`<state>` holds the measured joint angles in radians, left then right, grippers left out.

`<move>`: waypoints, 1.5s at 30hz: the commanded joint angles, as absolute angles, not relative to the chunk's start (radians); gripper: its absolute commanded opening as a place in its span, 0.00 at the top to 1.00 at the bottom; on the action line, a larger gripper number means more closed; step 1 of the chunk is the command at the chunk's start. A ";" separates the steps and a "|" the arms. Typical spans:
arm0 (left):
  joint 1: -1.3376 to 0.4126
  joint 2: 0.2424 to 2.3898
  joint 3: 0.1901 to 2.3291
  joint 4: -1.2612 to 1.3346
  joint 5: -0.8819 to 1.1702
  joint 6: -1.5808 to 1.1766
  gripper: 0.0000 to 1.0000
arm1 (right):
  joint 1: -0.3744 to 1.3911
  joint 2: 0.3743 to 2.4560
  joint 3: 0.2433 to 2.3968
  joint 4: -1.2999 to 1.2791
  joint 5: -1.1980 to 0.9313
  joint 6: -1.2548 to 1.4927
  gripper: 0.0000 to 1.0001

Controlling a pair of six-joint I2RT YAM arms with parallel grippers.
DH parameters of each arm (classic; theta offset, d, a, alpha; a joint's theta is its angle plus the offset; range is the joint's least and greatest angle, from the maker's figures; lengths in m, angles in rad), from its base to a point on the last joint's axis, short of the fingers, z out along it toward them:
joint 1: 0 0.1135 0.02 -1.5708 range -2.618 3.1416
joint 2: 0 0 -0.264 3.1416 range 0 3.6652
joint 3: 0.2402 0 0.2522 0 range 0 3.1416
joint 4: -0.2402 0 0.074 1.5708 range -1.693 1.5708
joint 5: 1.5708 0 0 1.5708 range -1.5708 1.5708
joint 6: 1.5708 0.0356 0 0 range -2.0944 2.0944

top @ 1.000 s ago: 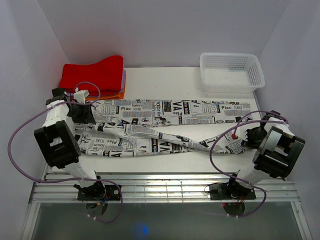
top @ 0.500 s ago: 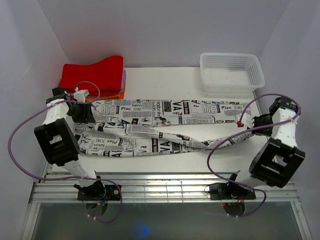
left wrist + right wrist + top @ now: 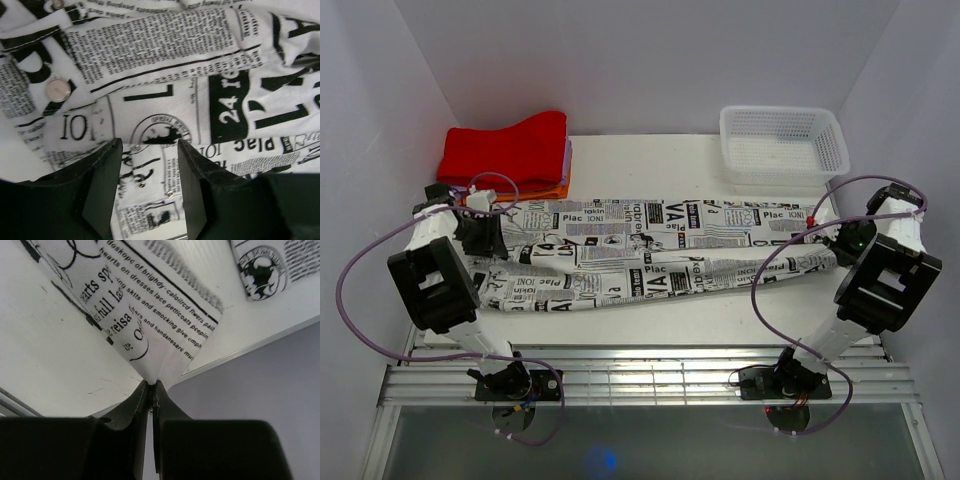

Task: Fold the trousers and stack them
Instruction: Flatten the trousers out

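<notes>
**Right claw pinching a leg hem, left claw open over the waist**

The trousers (image 3: 650, 255) are lying lengthwise across the table (image 3: 650, 160), waist at the left and both legs running to the right. The near leg is lying just beside the far one. The right claw (image 3: 150, 383) is clamping a hem corner of the near leg between closed jaws, with the cloth fanning out from the tips. It is holding that hem by the far leg's end, likely to line the two legs up edge to edge. The left claw (image 3: 147, 150) is hanging over the waist near a button (image 3: 58, 90), jaws parted with flat fabric showing between them and gripping nothing. It is probably placed there to pin or take the waist. A red pile (image 3: 510, 148) is sitting just beyond the waist, perhaps where the folded trousers are going.
</notes>
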<state>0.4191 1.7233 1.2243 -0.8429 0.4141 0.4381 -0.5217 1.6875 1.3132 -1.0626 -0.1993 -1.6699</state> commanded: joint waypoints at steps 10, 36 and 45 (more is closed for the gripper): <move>0.598 1.536 1.056 -0.973 0.256 0.683 0.38 | -0.563 1.583 1.079 -0.910 -0.161 -1.629 0.92; 0.715 1.724 1.190 -0.948 0.106 0.793 0.95 | -0.626 1.367 0.989 -1.133 -0.156 -1.867 0.10; 0.715 1.660 1.190 -0.977 0.244 0.761 0.35 | -0.643 1.723 1.353 -1.261 -0.374 -1.304 0.18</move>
